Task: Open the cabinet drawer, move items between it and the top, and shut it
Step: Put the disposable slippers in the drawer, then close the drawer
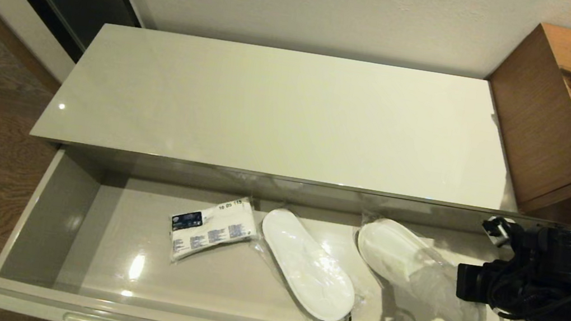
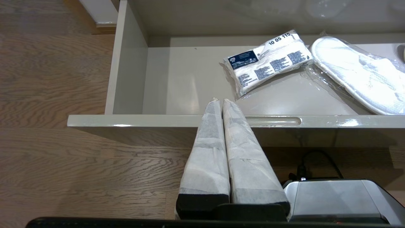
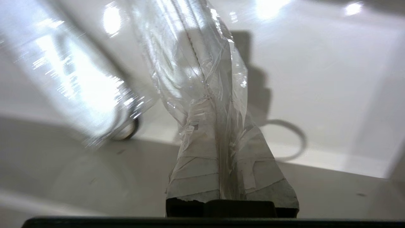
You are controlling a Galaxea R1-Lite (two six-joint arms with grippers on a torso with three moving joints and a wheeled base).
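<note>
While the cabinet drawer (image 1: 56,217) stood fully open beneath the bare top (image 1: 281,114), the left gripper (image 2: 220,100) idled pinched shut, holding nothing, just outside the drawer front. The printed packet (image 1: 212,227) lay at ten o'clock of the middle slipper (image 1: 307,264). At three o'clock, the right gripper (image 3: 218,104) had clamped the wrapper of the right-hand slipper (image 1: 401,254). I judged the transfer step underway; next called for releasing it in the drawer.

light: bright overhead | glare: drawer floor (image 1: 243,290) | blur: right wrist view
</note>
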